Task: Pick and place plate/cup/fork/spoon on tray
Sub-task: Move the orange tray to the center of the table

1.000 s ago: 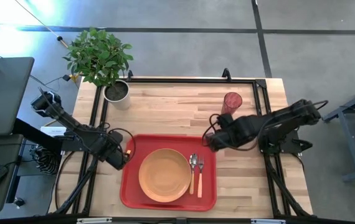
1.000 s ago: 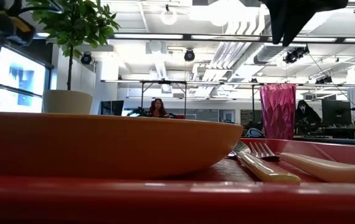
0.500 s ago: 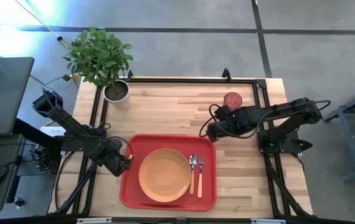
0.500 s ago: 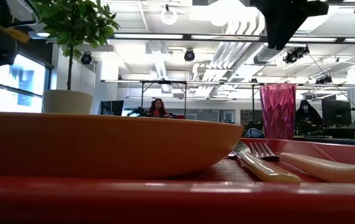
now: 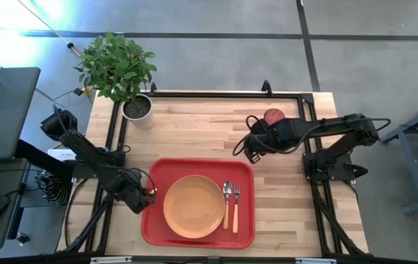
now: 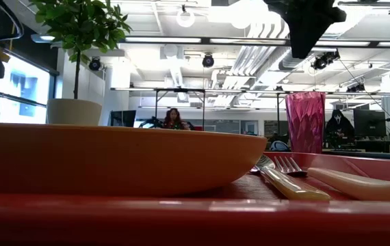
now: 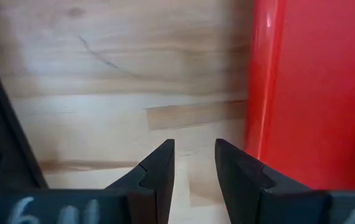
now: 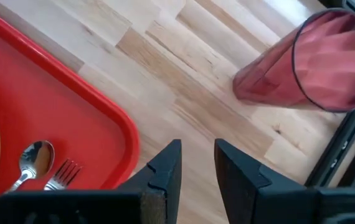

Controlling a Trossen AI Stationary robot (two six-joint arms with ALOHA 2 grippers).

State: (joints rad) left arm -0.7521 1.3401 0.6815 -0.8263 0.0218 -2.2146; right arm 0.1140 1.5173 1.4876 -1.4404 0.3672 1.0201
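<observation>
The red tray point(image 5: 246, 229) lies at the table's near middle. On it rest the orange plate point(image 5: 194, 206), the tan-handled spoon point(image 5: 226, 193) and the orange-handled fork point(image 5: 235, 204), side by side right of the plate. The dark red cup point(image 5: 274, 116) stands upright on the wood at the far right, off the tray; it also shows in the right wrist view point(image 8: 302, 68). My right gripper point(image 8: 196, 149) hovers over the wood between the tray's far right corner and the cup, with a narrow gap, empty. My left gripper point(image 7: 194, 149) hangs just left of the tray's left rim point(image 7: 261, 93), with a narrow gap, empty.
A potted plant point(image 5: 137, 107) stands at the table's far left corner. A black frame point(image 5: 224, 95) runs along the table's far and side edges, close behind the cup. Bare wood lies between the tray and the far edge.
My right gripper has gone from above the tray's far right corner toward the table's far edge, nearer the cup, and its arm now covers part of the cup in the high view. My left gripper has drifted a little toward the near edge along the tray's left side.
</observation>
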